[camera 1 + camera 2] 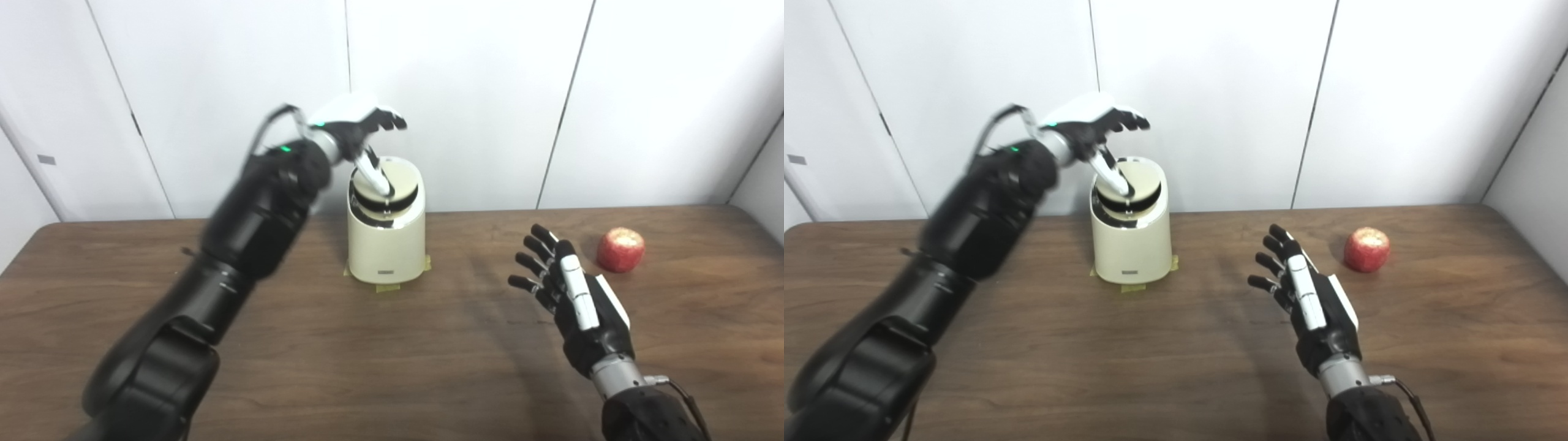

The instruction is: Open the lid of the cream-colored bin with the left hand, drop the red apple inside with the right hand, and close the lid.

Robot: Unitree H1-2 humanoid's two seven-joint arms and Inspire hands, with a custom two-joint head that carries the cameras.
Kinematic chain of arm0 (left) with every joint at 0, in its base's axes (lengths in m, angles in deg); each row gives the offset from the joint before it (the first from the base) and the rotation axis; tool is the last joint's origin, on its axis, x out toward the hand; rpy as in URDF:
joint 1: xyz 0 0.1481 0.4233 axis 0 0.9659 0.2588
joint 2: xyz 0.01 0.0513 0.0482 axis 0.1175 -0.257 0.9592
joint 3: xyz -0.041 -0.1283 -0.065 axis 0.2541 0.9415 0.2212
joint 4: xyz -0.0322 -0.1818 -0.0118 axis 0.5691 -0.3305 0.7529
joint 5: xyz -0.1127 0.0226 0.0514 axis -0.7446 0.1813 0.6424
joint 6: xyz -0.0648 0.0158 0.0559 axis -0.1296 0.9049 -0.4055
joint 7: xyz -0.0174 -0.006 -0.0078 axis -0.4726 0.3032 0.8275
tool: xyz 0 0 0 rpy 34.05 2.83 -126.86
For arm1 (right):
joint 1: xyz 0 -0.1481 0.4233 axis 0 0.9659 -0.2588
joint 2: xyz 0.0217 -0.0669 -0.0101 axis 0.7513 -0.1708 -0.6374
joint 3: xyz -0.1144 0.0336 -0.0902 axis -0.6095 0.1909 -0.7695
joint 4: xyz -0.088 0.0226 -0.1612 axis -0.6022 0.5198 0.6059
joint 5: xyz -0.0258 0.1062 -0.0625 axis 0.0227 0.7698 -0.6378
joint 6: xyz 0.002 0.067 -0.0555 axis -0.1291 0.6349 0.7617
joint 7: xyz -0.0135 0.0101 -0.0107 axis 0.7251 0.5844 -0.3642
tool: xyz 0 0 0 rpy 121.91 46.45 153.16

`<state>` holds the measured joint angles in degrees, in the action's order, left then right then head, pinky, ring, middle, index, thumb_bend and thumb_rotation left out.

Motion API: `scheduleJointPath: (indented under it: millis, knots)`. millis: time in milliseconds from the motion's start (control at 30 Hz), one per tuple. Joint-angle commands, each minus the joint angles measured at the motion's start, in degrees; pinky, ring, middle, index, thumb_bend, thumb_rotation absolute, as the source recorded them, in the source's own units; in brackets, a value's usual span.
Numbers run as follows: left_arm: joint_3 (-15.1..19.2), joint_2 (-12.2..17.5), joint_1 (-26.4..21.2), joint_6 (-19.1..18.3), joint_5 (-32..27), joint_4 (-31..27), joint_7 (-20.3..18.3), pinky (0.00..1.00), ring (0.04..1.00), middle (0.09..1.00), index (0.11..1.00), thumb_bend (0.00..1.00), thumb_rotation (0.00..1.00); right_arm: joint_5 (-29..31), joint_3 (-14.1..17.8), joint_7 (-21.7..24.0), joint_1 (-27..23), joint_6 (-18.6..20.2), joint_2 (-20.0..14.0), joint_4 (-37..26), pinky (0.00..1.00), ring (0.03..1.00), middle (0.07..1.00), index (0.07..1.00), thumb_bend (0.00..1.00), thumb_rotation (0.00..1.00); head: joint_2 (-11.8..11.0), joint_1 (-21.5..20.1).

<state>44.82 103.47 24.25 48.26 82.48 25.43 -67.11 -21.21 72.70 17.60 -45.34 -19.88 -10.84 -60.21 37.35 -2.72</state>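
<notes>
The cream-colored bin point(386, 245) stands at the back middle of the table, taped down at its base. Its round lid point(398, 177) is tilted, with a dark gap under its front edge. My left hand point(355, 131) hovers over the bin with fingers spread, and its thumb point(375, 174) is at the lid's front edge. The red apple point(621, 249) lies on the table at the right. My right hand point(566, 288) floats above the table left of the apple, open, holding nothing.
The brown wooden table point(392, 355) runs across the view, backed by white wall panels point(465, 92). Yellow tape point(387, 286) marks the bin's base. My left arm point(245, 226) crosses the table's left half.
</notes>
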Motion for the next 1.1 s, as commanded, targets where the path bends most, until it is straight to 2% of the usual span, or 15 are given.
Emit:
scheduleJointPath:
  millis: [0,133,233,333,400,433,567,600,633,733,767,867,933,1000,1067]
  knots:
    - [4.71,1.23,-2.75,-2.59,-4.49,-4.48,0.77,0.72,0.802,0.821,0.836,0.88,0.00,0.57,0.57,-0.03,-2.16,-0.95,-0.46,-2.21,0.77,0.890,0.925,0.911,0.51,0.91,0.10,0.03]
    - [12.71,0.27,1.63,-4.26,-11.94,-11.68,3.71,0.75,0.800,0.800,0.812,0.77,0.09,0.75,0.84,0.01,-2.31,-0.36,-0.60,-2.36,0.77,0.889,0.922,0.906,0.51,0.90,0.25,0.04]
    - [18.26,-2.45,5.83,-5.25,-17.92,-16.75,5.82,0.69,0.782,0.795,0.803,0.69,0.07,0.58,0.97,-0.12,-2.34,-0.16,-0.60,-2.35,0.76,0.883,0.914,0.900,0.51,0.88,0.40,-0.25]
    - [20.48,-3.68,9.29,-5.31,-20.74,-20.16,6.84,0.67,0.768,0.795,0.803,0.68,0.05,0.04,0.77,-0.38,-2.33,0.48,-0.57,-3.15,0.75,0.870,0.902,0.892,0.52,0.86,0.51,-0.38]
    - [21.29,-3.86,12.47,-5.35,-22.42,-22.93,7.15,0.68,0.775,0.804,0.819,0.64,0.08,-1.08,0.35,-0.41,-2.23,0.31,-1.02,-3.49,0.75,0.866,0.900,0.890,0.50,0.83,0.64,-0.59]
    - [21.79,-4.06,14.15,-5.33,-23.51,-24.14,7.55,0.69,0.776,0.805,0.823,0.62,0.10,-1.38,0.31,-0.32,-2.19,-0.12,-1.23,-3.43,0.75,0.865,0.901,0.893,0.49,0.80,0.64,-0.59]
    - [24.32,-6.00,19.81,-5.35,-28.15,-27.45,9.62,0.74,0.758,0.810,0.835,0.53,0.13,-0.96,1.27,-0.78,-2.23,-0.82,-1.04,-2.96,0.74,0.846,0.888,0.890,0.50,0.52,0.95,-0.70]
    - [24.57,-6.37,21.71,-5.37,-28.93,-28.53,10.05,0.76,0.771,0.818,0.844,0.51,0.17,-0.83,1.58,-0.87,-2.21,-1.09,-1.05,-2.66,0.74,0.844,0.887,0.891,0.51,0.46,0.98,-0.89]
    - [24.56,-6.49,23.41,-5.34,-29.58,-29.49,10.39,0.77,0.790,0.833,0.863,0.47,0.26,-0.80,1.81,-0.93,-2.19,-1.36,-1.08,-2.41,0.74,0.843,0.891,0.899,0.53,0.40,0.98,-0.89]
    - [23.82,-6.00,28.72,-5.27,-31.18,-32.37,10.81,0.79,0.840,0.878,0.904,0.40,0.49,-0.54,2.58,-1.00,-2.09,-2.09,-1.27,-1.97,0.73,0.835,0.897,0.908,0.60,0.30,1.33,-1.04]
    - [23.39,-5.66,30.39,-5.26,-31.48,-33.22,10.78,0.82,0.865,0.899,0.921,0.41,0.58,-0.36,2.90,-1.00,-2.08,-2.47,-1.34,-1.71,0.72,0.832,0.901,0.912,0.59,0.25,1.40,-1.22]
    - [22.60,-5.23,34.24,-5.34,-32.49,-35.24,11.03,0.88,0.904,0.930,0.949,0.47,0.76,-0.29,3.76,-1.11,-2.27,-3.39,-1.69,-0.87,0.72,0.814,0.898,0.907,0.57,0.11,1.57,-2.27]
    - [22.54,-5.81,36.15,-5.36,-33.17,-35.82,11.86,0.90,0.918,0.942,0.960,0.51,0.84,-3.20,3.20,-1.35,-2.45,-5.41,-2.97,-0.06,0.71,0.798,0.891,0.901,0.60,0.10,1.44,-3.27]
    - [22.82,-6.69,37.86,-5.06,-34.30,-36.07,12.93,0.93,0.940,0.959,0.977,0.54,0.89,-9.52,1.43,-2.35,-2.72,-7.20,-5.05,0.16,0.66,0.757,0.857,0.882,0.64,0.19,1.26,-4.88]
    - [22.67,-6.92,39.65,-4.27,-35.16,-36.14,13.63,0.96,0.961,0.980,0.993,0.55,0.95,-14.58,0.23,-3.27,-3.38,-6.33,-6.75,-0.82,0.71,0.773,0.840,0.877,0.67,0.24,1.19,-5.80]
